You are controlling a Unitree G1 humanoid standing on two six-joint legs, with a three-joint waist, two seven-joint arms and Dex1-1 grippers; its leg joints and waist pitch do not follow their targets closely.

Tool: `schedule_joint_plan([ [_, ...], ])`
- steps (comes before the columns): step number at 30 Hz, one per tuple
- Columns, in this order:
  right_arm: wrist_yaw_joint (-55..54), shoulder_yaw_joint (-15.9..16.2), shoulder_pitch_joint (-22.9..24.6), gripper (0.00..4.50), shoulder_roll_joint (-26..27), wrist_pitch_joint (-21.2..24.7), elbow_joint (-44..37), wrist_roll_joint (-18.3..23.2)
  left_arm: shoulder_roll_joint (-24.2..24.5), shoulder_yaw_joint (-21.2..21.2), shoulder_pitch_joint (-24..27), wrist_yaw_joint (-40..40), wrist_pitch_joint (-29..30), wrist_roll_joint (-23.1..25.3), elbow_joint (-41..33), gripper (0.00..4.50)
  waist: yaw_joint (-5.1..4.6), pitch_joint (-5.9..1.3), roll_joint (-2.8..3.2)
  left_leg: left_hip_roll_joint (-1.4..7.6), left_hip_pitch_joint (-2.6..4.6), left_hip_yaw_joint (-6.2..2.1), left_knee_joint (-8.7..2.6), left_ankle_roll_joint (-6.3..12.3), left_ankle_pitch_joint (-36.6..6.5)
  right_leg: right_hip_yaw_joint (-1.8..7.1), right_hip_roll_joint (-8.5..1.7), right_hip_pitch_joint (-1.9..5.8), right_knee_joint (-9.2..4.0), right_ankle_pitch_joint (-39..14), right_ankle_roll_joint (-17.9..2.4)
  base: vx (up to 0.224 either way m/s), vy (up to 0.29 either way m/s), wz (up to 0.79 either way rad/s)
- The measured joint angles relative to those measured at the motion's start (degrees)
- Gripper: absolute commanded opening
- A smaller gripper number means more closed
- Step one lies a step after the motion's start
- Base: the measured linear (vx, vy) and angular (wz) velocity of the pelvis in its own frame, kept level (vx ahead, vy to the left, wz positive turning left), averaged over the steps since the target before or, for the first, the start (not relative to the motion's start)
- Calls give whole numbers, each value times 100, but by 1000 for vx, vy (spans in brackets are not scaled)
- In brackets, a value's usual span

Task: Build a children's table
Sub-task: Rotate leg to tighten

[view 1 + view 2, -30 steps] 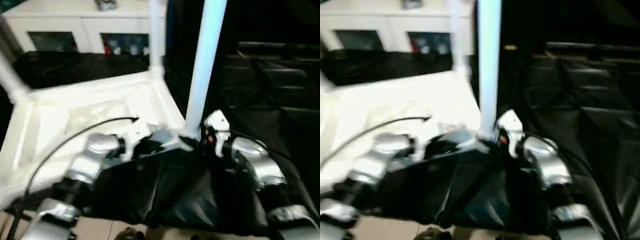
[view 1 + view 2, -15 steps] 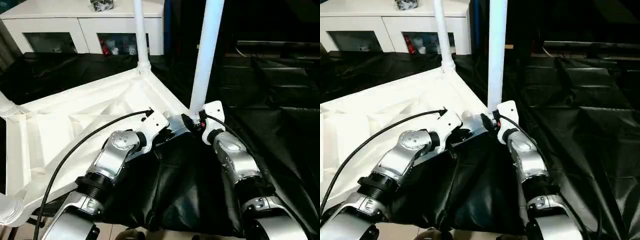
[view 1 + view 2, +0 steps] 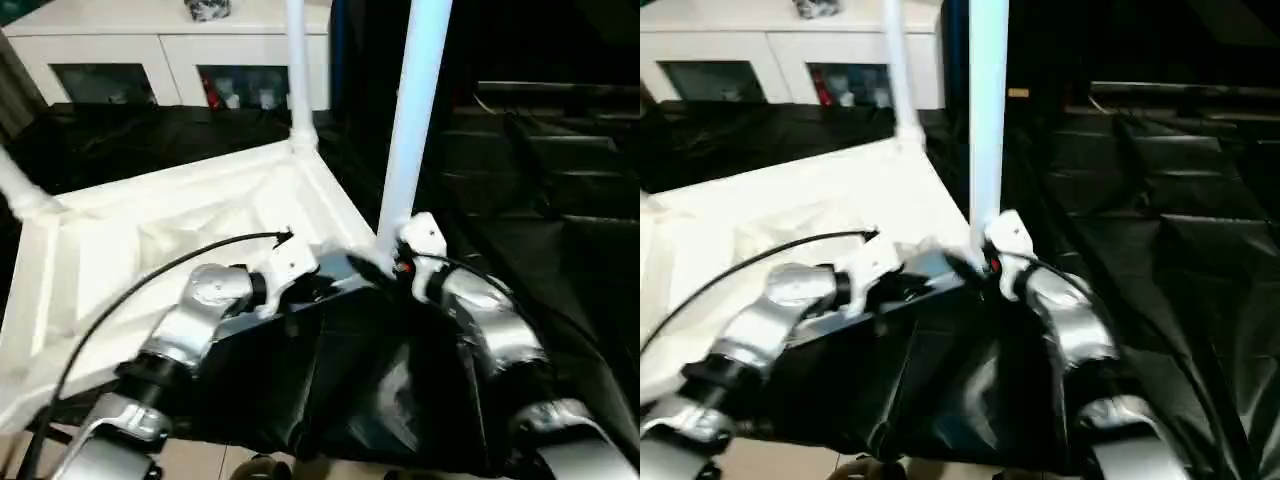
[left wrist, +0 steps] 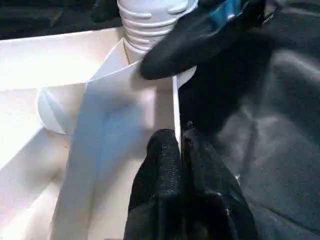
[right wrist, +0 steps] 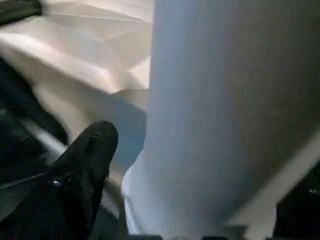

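Black sheeting [image 3: 560,200] covers the work area, with a white cabinet [image 3: 160,50] at the back. On the sheeting lies the tabletop [image 3: 140,250], underside up, ribs showing.

Progress, as far as can be seen: three legs stand in corner sockets of the tabletop. The near leg [image 3: 412,120] rises upright from the corner closest to both grippers. The far leg [image 3: 297,60] stands in the corner toward the cabinet. The stub of a third leg [image 3: 22,185] shows at the tabletop's cabinet-side corner away from the grippers, leaning out of view. The fourth corner cannot be made out, so I cannot tell whether its leg is fitted.

Left gripper [image 4: 180,145]: fingers closed on the tabletop's rim, holding it, just beside the near leg's socket. It appears to be gripping the rim between its fingers.

Right gripper [image 3: 385,265]: at the foot of the near leg. One finger [image 5: 87,155] lies beside the leg; the jaws are released from the leg, not clamped on it.

Judgement: the near leg looks seated, its ribbed collar [image 4: 150,20] down at the socket, though full seating is not confirmed. Remaining, as I read it: verify the fourth leg, press all legs home, and turn the table onto its feet.
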Motion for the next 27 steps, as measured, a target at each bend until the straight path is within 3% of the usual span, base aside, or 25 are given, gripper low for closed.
schedule_joint_plan([
  [9, 1919, 461, 319, 396, -797, 393, -931, 421, 557, 14, 174, -1159, -147, -423, -134, 0, 128, 1, -1, 8, -3, 0, -1, 0, 0, -8, 1, -2, 6, 0, 1, 0, 0, 0],
  [10, 2062, 488, 321, 381, -832, 448, -968, 458, 600, 14, 175, -1233, -186, -428, -134, 0, 136, 1, -1, 8, -6, 0, 0, 0, 0, -7, 1, -2, 5, 0, 1, 0, 0, 0],
  [20, 2668, 681, 331, 293, -1072, 705, -1228, 553, 787, -23, 298, -1698, -225, -524, -253, 0, 141, 2, -6, 7, -6, 3, 0, 0, 0, -2, 0, 0, 5, 0, 1, 0, 0, 0],
  [27, 2650, 667, 353, 277, -1000, 790, -1306, 550, 801, -24, 305, -1702, -225, -522, -297, 0, 142, 2, -12, 7, -6, 4, 0, 0, 0, -2, 0, 0, 4, -1, 1, 0, 0, 0],
])
